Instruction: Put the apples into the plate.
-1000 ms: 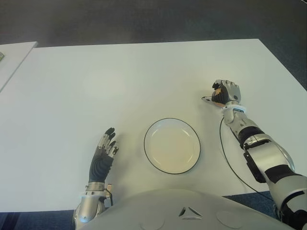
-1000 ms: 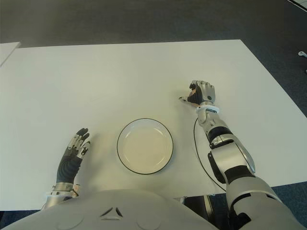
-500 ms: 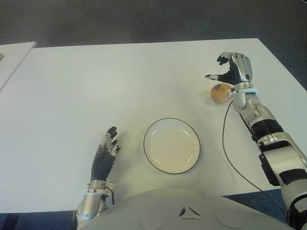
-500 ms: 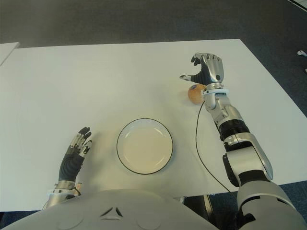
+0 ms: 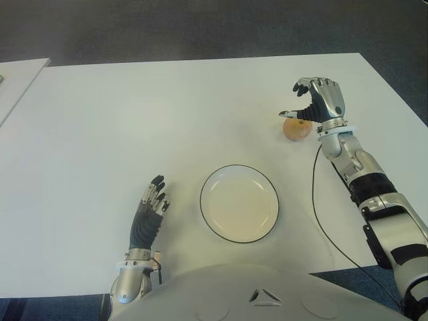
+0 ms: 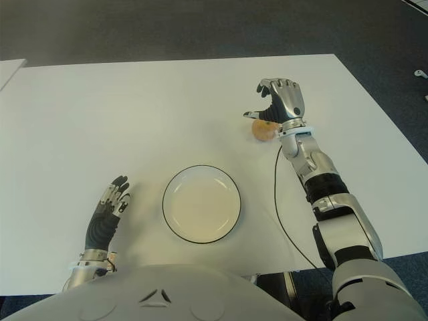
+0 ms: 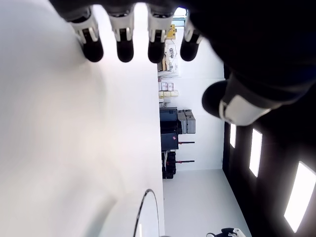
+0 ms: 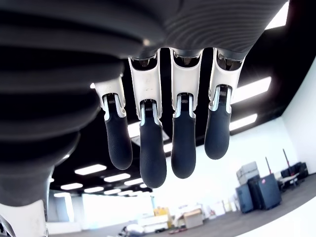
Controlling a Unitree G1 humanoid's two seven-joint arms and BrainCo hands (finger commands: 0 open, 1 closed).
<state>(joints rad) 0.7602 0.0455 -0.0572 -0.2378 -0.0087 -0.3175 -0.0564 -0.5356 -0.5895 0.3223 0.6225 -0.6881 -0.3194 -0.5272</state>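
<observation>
The left hand shows near the table's near edge, with the plate off to its right, well apart; its fingers are stretched out flat and it holds nothing. The plate is bare, a shallow white dish with a thin dark rim, and it has clear table all round it.

The right hand hovers at the far right of the table with fingers half curled and loose, gripping nothing. The apple sits on the table just below and in front of that hand's palm, close to the thumb but, as far as can be told, not touched.

The apple is likely firm, smooth and moderately heavy for its size, so it should stand a sound squeeze, though being round it may roll if nudged from one side. Best to close the fingers over its top and around its widest part, with the thumb opposite.

From the right hand, the way to the plate runs down and leftward over bare table with nothing between. The table's right edge lies near beyond that arm, so a stray apple could go over.
</observation>
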